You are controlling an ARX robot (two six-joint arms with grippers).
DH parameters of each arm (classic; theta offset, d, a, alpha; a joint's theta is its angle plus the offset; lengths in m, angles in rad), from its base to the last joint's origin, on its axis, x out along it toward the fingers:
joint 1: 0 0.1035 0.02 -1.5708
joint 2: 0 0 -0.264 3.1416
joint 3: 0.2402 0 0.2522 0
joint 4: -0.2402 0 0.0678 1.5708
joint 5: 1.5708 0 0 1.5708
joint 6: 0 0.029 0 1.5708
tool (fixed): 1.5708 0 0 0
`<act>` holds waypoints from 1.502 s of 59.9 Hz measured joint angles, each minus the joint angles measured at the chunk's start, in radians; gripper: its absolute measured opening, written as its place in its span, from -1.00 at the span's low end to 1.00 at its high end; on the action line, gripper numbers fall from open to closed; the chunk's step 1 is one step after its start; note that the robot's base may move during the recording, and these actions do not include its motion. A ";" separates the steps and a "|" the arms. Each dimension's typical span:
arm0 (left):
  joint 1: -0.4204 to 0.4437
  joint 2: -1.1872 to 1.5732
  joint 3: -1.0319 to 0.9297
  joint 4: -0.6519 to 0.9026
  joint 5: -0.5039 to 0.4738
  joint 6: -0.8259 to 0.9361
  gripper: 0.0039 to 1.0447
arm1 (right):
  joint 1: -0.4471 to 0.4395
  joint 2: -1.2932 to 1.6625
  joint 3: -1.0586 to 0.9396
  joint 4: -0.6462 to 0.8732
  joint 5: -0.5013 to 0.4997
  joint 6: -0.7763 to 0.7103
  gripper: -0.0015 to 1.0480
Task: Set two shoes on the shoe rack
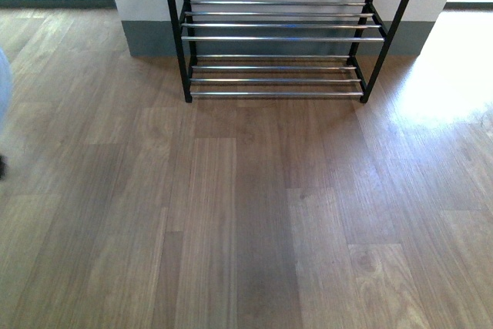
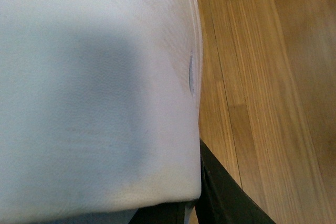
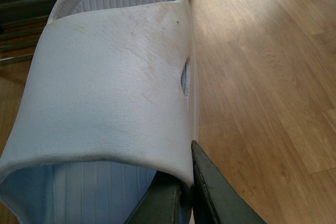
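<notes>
So the shoes here are actually pale, whitish slides with a wide strap, not sneakers. The right-hand slide (image 3: pixel 113 85) fills most of the right wrist view: you can see the ribbed footbed at both ends of the strap and a little slit near the strap's edge. The right gripper (image 3: pixel 184 192) is pinching it at the side of the strap, with one dark finger outside and a grey one tucked underneath. The left-hand slide (image 2: pixel 94 87) is so close to its wrist camera that it's basically just a wall of strap, with the same little slit. The left gripper (image 2: pixel 191 208) seems to be clamped on the strap edge the same way, dark fingers on either side of it.

Neither slide is on the shoe rack (image 1: pixel 277 36). In the front view it stands against the wall with bare chrome rods, and a few of those rods peek in just past the right-hand slide's far end. Most of the rest is wooden floor (image 1: pixel 254 213). There's a pale blur at the left edge of the front view, no idea what it is.
</notes>
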 joint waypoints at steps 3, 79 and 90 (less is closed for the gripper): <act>0.014 -0.101 -0.003 -0.061 0.011 0.000 -0.97 | 0.000 0.000 0.000 0.000 0.000 0.000 -0.97; 0.045 -0.808 -0.018 -0.542 -0.027 0.043 -0.97 | -0.001 0.001 0.000 0.000 0.004 0.000 -0.97; 0.045 -0.808 -0.019 -0.542 -0.027 0.043 -0.97 | -0.001 -0.001 -0.002 0.000 0.003 0.000 -0.97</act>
